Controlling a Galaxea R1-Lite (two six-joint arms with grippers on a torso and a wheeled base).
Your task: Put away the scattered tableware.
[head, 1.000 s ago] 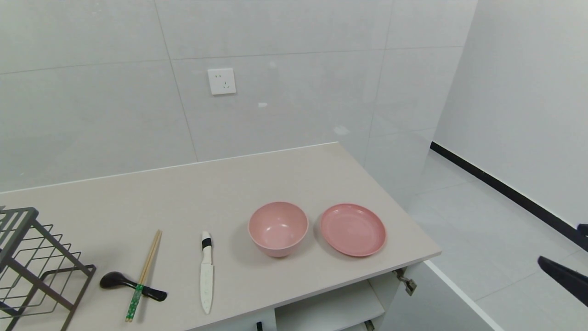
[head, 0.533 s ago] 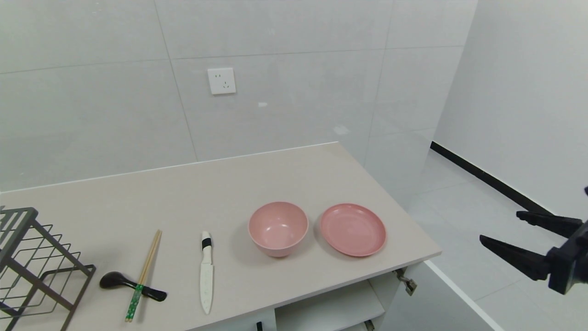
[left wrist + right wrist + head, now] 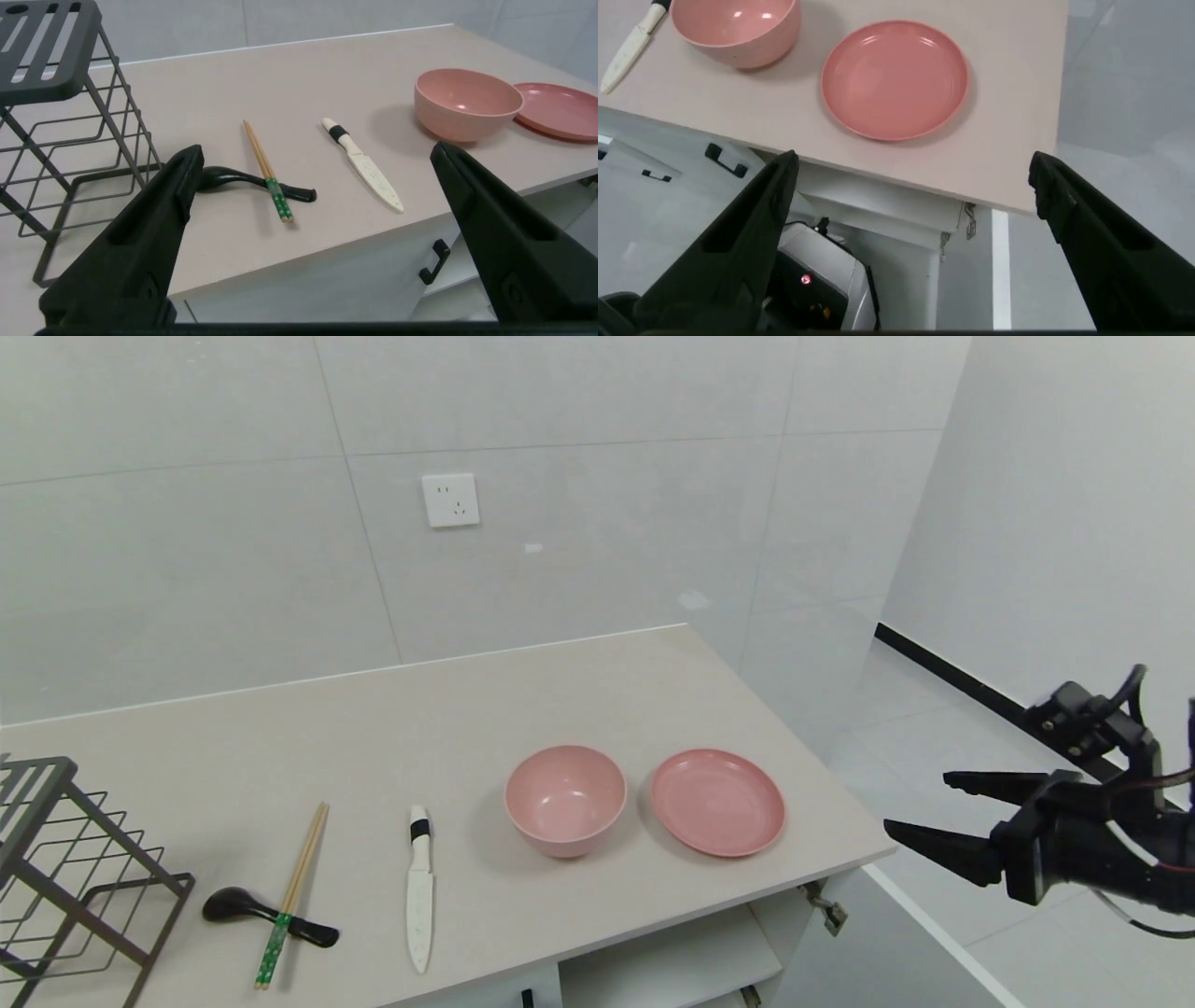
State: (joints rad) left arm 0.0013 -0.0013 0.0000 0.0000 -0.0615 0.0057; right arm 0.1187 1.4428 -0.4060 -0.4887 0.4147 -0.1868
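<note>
Tableware lies spread along the front of the beige counter [image 3: 392, 728], and we take it from the left. A dark wire rack [image 3: 56, 859] stands at the counter's left end. Just beside it lies a black spoon [image 3: 233, 903], its handle pointing right. A pair of wooden chopsticks [image 3: 297, 887] lies across that handle and touches it. Next comes a white knife [image 3: 420, 891], handle toward the wall and tip toward the front edge. Well to its right a pink bowl [image 3: 565, 800] stands mouth up, and we see its smooth pink inside and outer wall. A pink plate [image 3: 717, 801] sits flat just beside the bowl, near the counter's right front corner, with a cupboard shelf [image 3: 672, 966] showing below.

Our left gripper [image 3: 314, 147] hangs off the front edge, facing the spoon, chopsticks and knife; its jaws are spread wide and grip nothing. Our right gripper [image 3: 916, 800] hangs over the floor past the counter's right end, level with the plate and pointing at it. Its jaws are also spread wide with nothing between them.

The chopsticks carry green printed ends and the knife handle a black band; we cannot read any print
</note>
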